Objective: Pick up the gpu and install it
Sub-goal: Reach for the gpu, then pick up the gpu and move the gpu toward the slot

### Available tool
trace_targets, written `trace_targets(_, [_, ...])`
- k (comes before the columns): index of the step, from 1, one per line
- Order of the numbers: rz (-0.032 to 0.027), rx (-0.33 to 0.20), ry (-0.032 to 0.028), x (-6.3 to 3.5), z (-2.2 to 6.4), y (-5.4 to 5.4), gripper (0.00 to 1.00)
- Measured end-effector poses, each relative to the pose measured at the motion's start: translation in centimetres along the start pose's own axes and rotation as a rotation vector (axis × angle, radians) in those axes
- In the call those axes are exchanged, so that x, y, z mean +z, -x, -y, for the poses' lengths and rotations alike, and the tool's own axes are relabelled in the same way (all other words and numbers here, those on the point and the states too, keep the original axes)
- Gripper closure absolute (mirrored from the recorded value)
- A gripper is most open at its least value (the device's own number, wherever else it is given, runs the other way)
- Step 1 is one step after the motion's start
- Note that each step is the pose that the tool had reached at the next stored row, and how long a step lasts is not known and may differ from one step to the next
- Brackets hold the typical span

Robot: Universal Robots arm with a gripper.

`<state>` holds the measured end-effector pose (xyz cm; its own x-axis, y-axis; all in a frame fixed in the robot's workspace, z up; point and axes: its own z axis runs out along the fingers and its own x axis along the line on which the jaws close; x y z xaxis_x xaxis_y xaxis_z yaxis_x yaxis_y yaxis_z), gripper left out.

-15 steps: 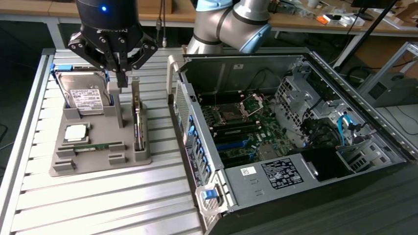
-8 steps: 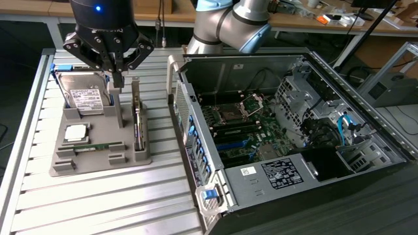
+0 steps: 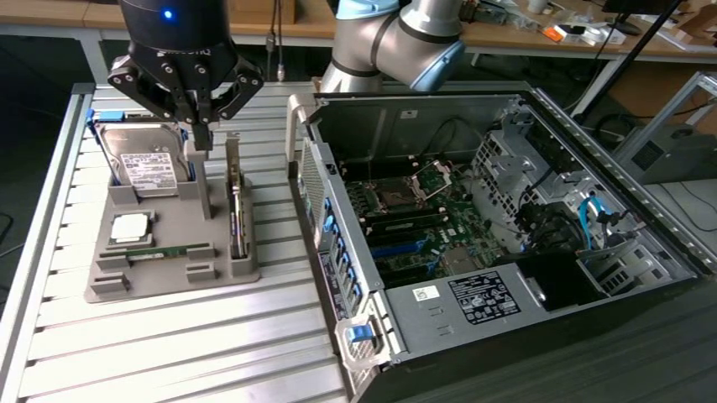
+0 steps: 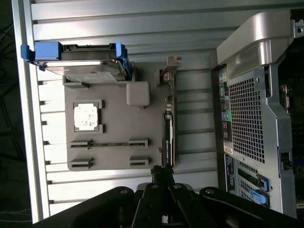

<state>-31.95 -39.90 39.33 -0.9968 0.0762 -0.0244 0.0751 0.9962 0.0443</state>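
Claw (image 3: 200,128), fingers pressed together, hangs above the gray tray (image 3: 157,281) beside the upright gpu (image 3: 235,210), whose markings look illegible.

Work table (image 3: 168,353): ribbed alu slats, pale grey, glare on the slats. Behind it a wooden bench (image 3: 515,38) runs across the back, w/ small clutter on top. At the exterior view's right: alu profile frame (image 3: 676,105) & slanted black pole (image 3: 647,38). Near corner there: dark grey surface (image 3: 639,361), floor or mat, can't tell.
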Motion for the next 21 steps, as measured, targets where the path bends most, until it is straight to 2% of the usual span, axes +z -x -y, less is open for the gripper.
trace_targets(8, [0.0000, 0.000, 0.0000, 0.00, 0.00, 0.00, 0.89])
trace_targets(9, [0.0000, 0.000, 0.0000, 0.00, 0.00, 0.00, 0.83])
trace_targets(10, [0.0000, 0.000, 0.0000, 0.00, 0.00, 0.00, 0.83])
trace_targets(12, [0.0000, 0.000, 0.0000, 0.00, 0.00, 0.00, 0.70])
trace_targets(13, [0.0000, 0.000, 0.0000, 0.00, 0.00, 0.00, 0.70])
trace_targets(15, [0.0000, 0.000, 0.0000, 0.00, 0.00, 0.00, 0.58])
trace_targets(16, [0.0001, 0.000, 0.0000, 0.00, 0.00, 0.00, 0.58])
trace_targets(18, [0.0000, 0.000, 0.0000, 0.00, 0.00, 0.00, 0.46])
trace_targets(21, [0.0000, 0.000, 0.0000, 0.00, 0.00, 0.00, 0.46])
